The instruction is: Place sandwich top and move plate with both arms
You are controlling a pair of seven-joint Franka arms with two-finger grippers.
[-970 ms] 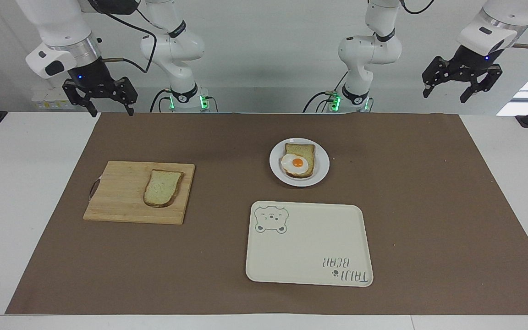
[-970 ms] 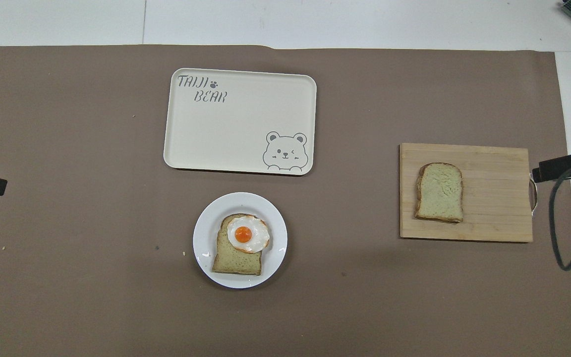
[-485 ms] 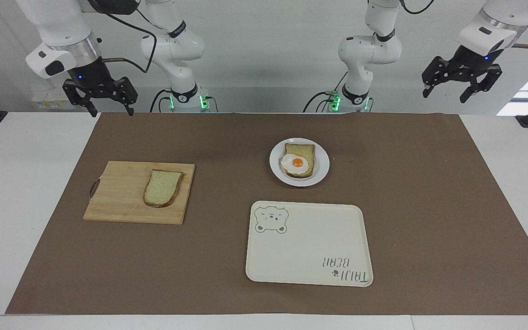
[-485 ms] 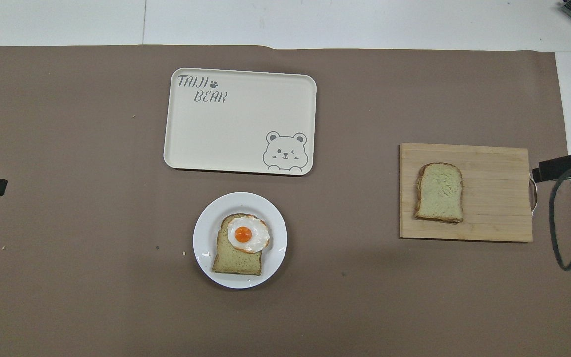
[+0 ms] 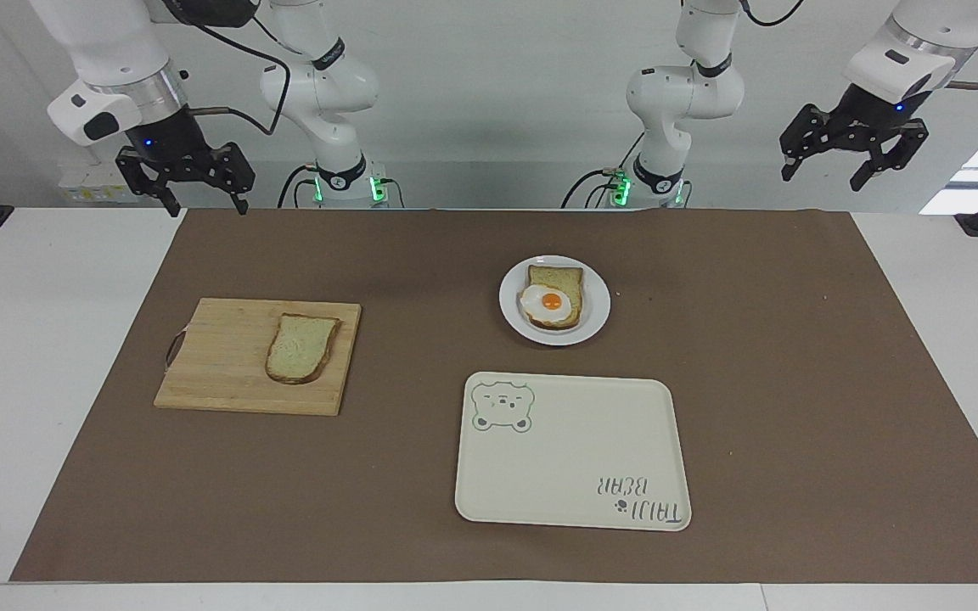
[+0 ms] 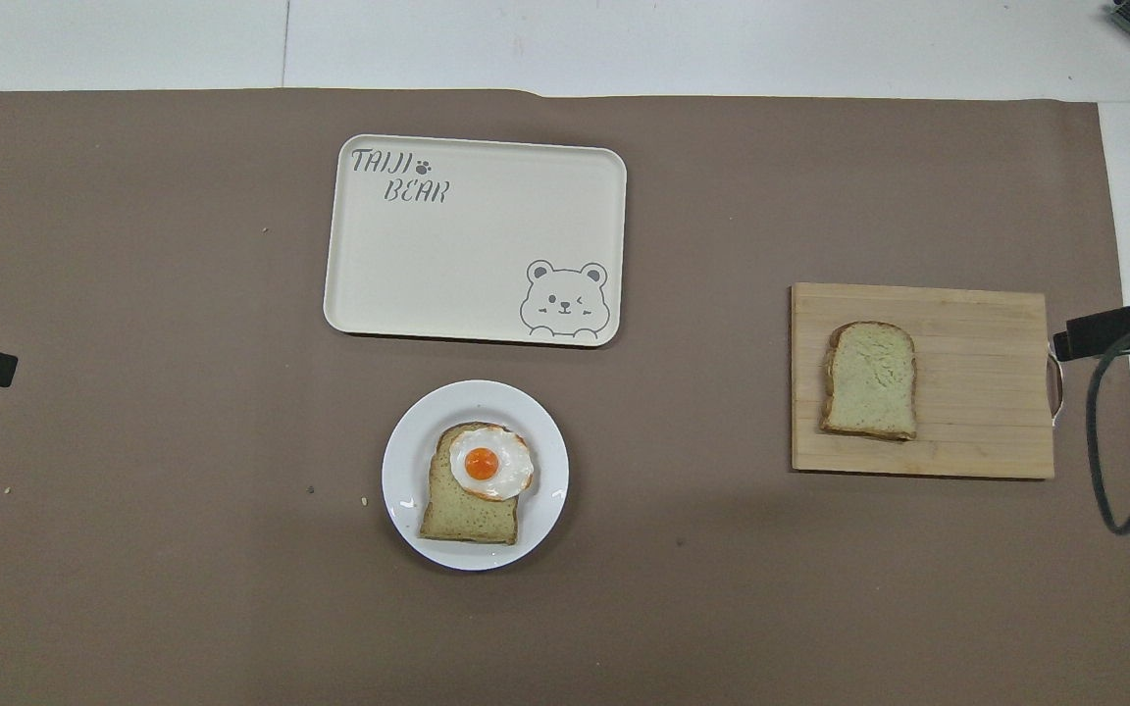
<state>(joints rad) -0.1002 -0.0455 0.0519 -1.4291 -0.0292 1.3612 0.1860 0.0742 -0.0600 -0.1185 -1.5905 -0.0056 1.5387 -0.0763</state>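
Note:
The sandwich top (image 5: 302, 348) (image 6: 870, 379), a plain tan bread slice, lies on a wooden cutting board (image 5: 217, 361) (image 6: 977, 378) toward the right arm's end. The small white plate (image 5: 593, 316) (image 6: 408, 461) holds a bread slice with a fried egg (image 5: 550, 303) (image 6: 487, 463), near the robots at mid-table. My right gripper (image 5: 205, 201) hangs open, high over the table's edge by the robots, apart from everything. My left gripper (image 5: 827, 174) hangs open and raised at the left arm's end. In the overhead view only dark edges of each show.
A cream rectangular tray with a bear drawing (image 5: 574, 458) (image 6: 467, 245) lies just farther from the robots than the plate. A brown mat (image 5: 795, 356) covers most of the white table. A cable (image 6: 1104, 461) loops beside the board.
The left gripper, the right arm and all objects stay where they were.

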